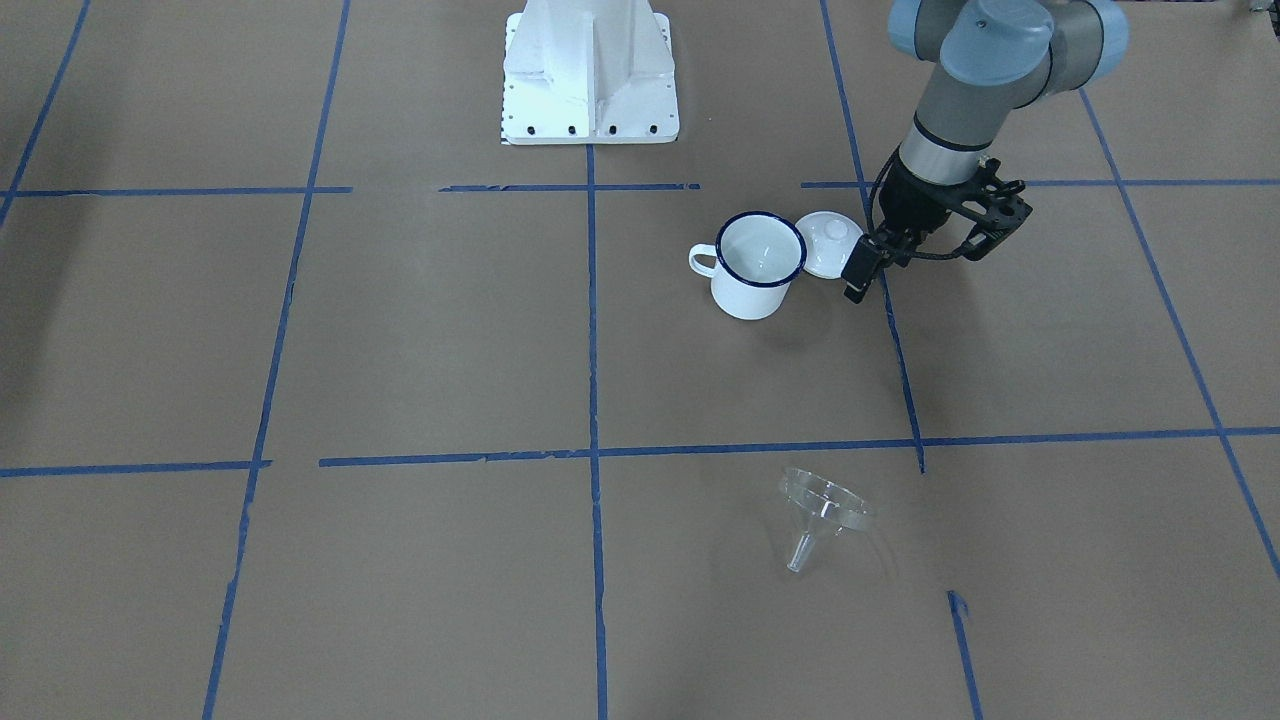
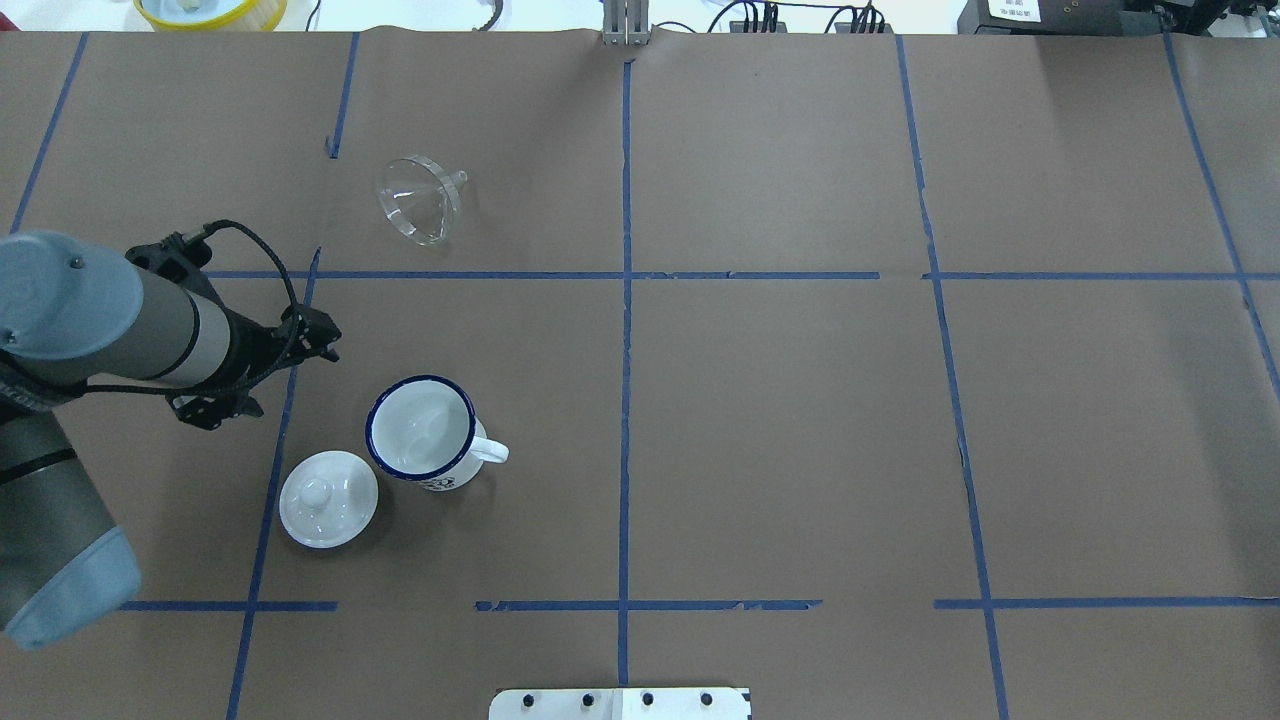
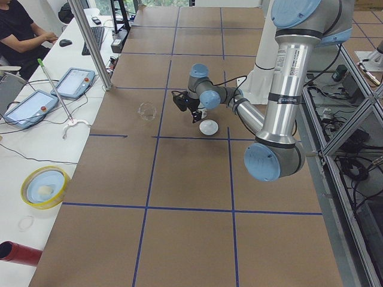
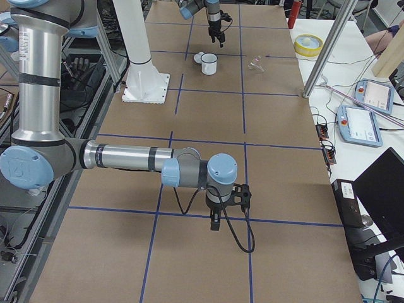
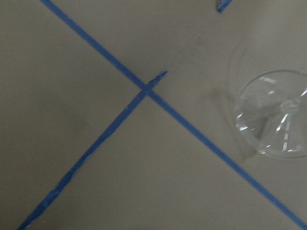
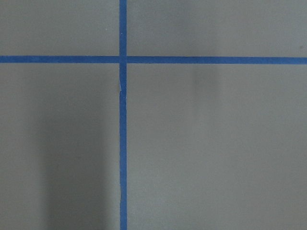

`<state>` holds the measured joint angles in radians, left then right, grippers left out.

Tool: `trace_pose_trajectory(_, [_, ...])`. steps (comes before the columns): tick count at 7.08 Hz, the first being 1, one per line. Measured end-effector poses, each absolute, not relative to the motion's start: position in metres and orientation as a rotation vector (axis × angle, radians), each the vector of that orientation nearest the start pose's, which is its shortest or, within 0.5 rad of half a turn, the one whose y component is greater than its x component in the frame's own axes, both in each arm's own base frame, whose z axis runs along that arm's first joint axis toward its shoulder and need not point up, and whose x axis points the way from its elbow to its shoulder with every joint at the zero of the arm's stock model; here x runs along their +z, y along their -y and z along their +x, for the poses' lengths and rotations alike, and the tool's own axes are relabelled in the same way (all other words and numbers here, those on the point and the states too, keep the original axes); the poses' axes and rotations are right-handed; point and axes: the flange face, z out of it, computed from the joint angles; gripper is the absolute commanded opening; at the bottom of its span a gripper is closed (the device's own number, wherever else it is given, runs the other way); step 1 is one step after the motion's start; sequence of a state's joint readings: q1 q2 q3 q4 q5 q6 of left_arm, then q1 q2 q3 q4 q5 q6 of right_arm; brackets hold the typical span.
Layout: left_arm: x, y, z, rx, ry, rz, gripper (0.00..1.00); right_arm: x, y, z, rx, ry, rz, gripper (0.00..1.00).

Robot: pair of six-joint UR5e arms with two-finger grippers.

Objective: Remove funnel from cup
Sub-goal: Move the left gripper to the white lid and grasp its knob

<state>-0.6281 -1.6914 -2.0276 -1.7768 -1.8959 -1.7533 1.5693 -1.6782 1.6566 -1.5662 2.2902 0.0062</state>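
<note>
Front view: your funnel (image 1: 822,508) lay on its side on the table (image 1: 400,340), out of the cup (image 1: 752,290) and well apart from it. The lid (image 1: 828,243) sat just beside the cup.
Left gripper (image 1: 862,272): it hung just beside the lid. It was wide open.
Overhead: the cup stood upright. The funnel lay one tape square over from it, spout pointing away from the left arm.
Left-end view: the funnel lay toward your side of the table, the lid nearer the robot.
Right-end view: the right gripper (image 4: 214,222) hung low over the table, well apart from the cup. It was wide open.
Left wrist: you saw the funnel's mouth at the right edge, near crossed tape.
Right wrist: a tape cross on the table.
</note>
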Motion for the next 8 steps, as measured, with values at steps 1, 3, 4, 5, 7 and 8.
trace_pose_trajectory(1, [0.37,0.354,0.362,-0.581,-0.825,-0.168,0.99,0.67,0.445,0.067,0.011,0.719,-0.019,1.0])
trace_pose_trajectory(3, [0.373,0.316,0.378,-0.556,-0.802,-0.231,0.93,0.67,0.445,0.067,0.01,0.719,-0.019,1.0])
trace_pose_trajectory(4, [0.373,0.311,0.385,-0.554,-0.798,-0.243,0.9,0.67,0.445,0.067,0.011,0.719,-0.019,1.0])
trace_pose_trajectory(5, [0.372,0.313,0.395,-0.553,-0.798,-0.246,0.89,0.67,0.445,0.067,0.011,0.719,-0.019,1.0])
trace_pose_trajectory(7, [0.372,0.319,0.409,-0.552,-0.796,-0.241,0.8,0.67,0.445,0.067,0.01,0.719,-0.019,1.0])
trace_pose_trajectory(8, [0.378,0.321,0.413,-0.553,-0.784,-0.24,0.74,0.67,0.445,0.067,0.011,0.719,-0.019,1.0])
